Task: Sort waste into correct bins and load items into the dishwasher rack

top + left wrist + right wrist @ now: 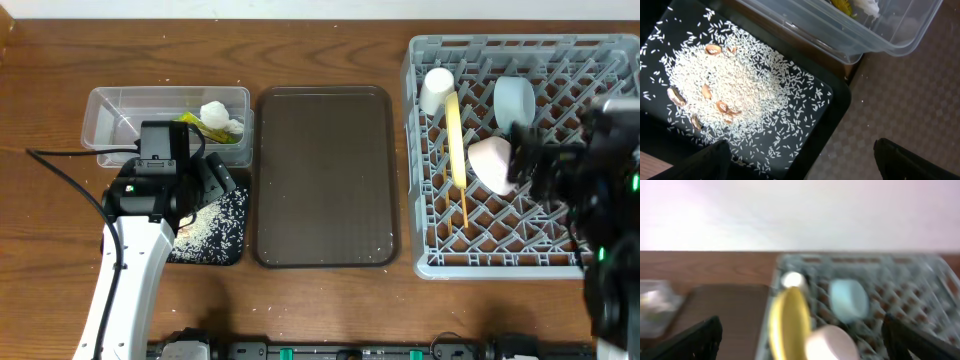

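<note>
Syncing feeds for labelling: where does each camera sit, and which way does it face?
Overhead: above the table, facing straight down; both arms show.
Left wrist: looks down on the rice-strewn black tray and clear tub; own fingers at bottom.
Right wrist: looks across the rack, blurred; own fingers at bottom corners.
Shared: overhead and right wrist both show the yellow plate.

Tabletop: brown wood grain, smooth, slight sheen. Tub: clear plastic, glossy. Tissue inside: crumpled white paper. Black tray: smooth, dull plastic look. Rice: loose white grains, matt. Serving tray: dark brown, matt. Rack: grey moulded plastic, matt. Plate, blue bowl, cup: smooth. Chopsticks: pale wood.
</note>
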Controlling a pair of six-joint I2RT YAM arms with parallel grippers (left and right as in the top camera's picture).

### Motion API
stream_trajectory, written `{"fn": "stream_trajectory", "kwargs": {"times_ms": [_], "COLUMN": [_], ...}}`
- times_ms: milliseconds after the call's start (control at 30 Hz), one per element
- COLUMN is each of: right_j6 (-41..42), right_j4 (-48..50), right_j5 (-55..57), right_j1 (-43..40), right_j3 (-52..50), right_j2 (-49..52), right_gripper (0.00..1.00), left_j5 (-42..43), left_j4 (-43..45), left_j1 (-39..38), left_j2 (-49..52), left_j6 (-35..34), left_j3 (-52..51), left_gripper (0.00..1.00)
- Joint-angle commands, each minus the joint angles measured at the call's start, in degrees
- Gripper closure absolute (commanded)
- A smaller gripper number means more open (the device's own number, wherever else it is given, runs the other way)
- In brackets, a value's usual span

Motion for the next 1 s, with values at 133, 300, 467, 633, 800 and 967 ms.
{"fn": "stream_trajectory", "kwargs": {"times_ms": [133,300,467,633,800,967], "right_j6": [-0.61,-0.70,-0.63,-0.61,-0.66,-0.63], "right_j4": [0.04,2.23,14.49,30.18,41.97,44.68], "right_j5": [-0.11,0.15,0.70,-0.98,-0.92,-0.94], "right_j1": [9.40,9.53,8.57,7.48,7.45,7.48], "right_j3": [-5.55,-16.63,-31.52,-45.44,-56.17,-62.58], "right_j2": [-16.55,-29.55,-41.51,-47.28,-48.30,-48.30], "right_gripper": [0.01,0.01,0.01,0.01,0.01,0.01], "left_j5": [-0.50,-0.48,-0.50,-0.48,-0.48,-0.48], "left_j4": [-0.15,-0.15,-0.15,-0.15,-0.15,-0.15], "left_j1": [0.24,0.24,0.24,0.24,0.24,0.24], "left_j2": [0.13,0.13,0.13,0.13,0.13,0.13], "left_j6": [0.04,0.04,0.04,0.04,0.04,0.04], "left_j3": [0.57,0.57,0.57,0.57,0.57,0.57], "left_gripper": [0.06,0.06,0.06,0.06,0.06,0.06]}}
